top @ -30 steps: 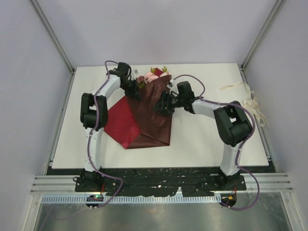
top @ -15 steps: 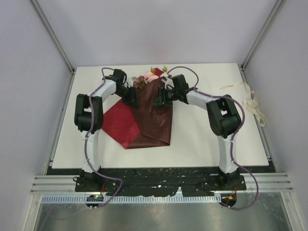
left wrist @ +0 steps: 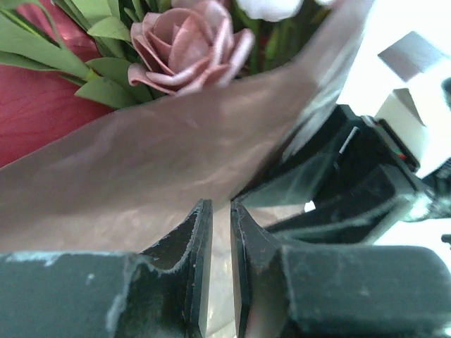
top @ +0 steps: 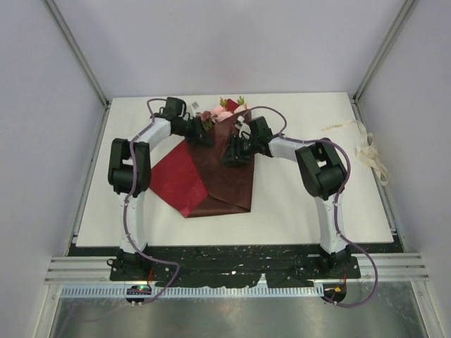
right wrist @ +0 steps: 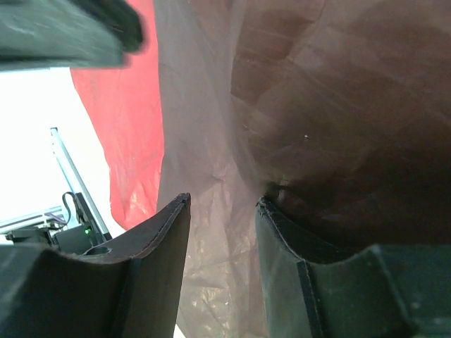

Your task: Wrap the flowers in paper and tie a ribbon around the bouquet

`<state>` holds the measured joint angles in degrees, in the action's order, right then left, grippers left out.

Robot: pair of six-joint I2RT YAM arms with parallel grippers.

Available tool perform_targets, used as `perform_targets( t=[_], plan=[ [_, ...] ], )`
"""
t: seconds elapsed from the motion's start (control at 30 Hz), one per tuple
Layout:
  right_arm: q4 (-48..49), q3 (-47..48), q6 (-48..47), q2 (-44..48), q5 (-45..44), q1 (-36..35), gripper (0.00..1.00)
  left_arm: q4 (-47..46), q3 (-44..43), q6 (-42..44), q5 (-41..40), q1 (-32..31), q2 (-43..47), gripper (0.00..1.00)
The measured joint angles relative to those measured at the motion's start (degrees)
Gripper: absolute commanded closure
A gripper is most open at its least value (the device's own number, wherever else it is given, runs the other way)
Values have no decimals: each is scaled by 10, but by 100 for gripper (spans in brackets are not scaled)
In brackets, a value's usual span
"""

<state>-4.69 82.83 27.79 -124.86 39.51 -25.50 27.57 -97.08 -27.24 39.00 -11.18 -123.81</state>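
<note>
Grey walls and a metal frame box in a white table (top: 303, 204). From above, the paper (top: 225, 179) runs from the middle of the far edge toward the table's centre. Its dark maroon face is folded over the flowers (top: 227, 109), and a brighter red flap is spread toward the left edge. The blooms poke out at the far end. The ribbon (top: 370, 151) lies well apart at the right edge, untouched, so the step in hand looks like closing the wrap and no cone is formed yet. The left gripper (top: 203, 135) sits at the fold just beside the blooms, and the right gripper (top: 234, 153) is on the fold a little nearer the centre. In the left wrist view the fingers (left wrist: 190, 246) stand only a crack apart against the raised paper edge, with a mauve bloom right behind it. Whether the sheet is caught in that slit cannot be told. In the right wrist view the jaws stand about half open astride a crease of the dark sheet, clamping nothing. To do this well, the right jaws probably need to close low on the crease around the stems. The left should keep the upper edge taut and clear of the petals, so that the fold rolls snugly without crushing the blooms or dragging the stems sideways.
</note>
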Motion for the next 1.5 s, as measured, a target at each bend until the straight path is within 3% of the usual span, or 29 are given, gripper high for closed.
perform_targets(
  t=[0.2,0.33,0.5,0.77,0.9,1.1,1.33,1.43,1.5],
  plan=[
    [42,-21,41,0,2,-3,50,25,-28,-37,-37,-30,-80,93],
    [97,-62,89,15,10,-3,43,75,-44,-26,-66,-30,-85,98],
    [83,-102,113,74,44,10,40,130,-49,5,-95,-26,-77,100],
    [-28,-108,-16,182,52,102,39,187,-12,47,-115,-28,-49,100],
    [-56,-134,-41,168,36,139,37,204,4,71,-122,-32,-36,100],
    [-52,-114,-40,83,38,163,41,219,10,95,-124,-34,-32,100],
    [133,-99,99,-4,125,169,56,234,7,113,-131,-35,-32,100],
    [191,-99,144,-28,141,169,94,243,3,117,-137,-35,-32,100],
    [220,-108,167,-35,141,169,94,250,0,123,-144,-35,-32,100]
  ],
)
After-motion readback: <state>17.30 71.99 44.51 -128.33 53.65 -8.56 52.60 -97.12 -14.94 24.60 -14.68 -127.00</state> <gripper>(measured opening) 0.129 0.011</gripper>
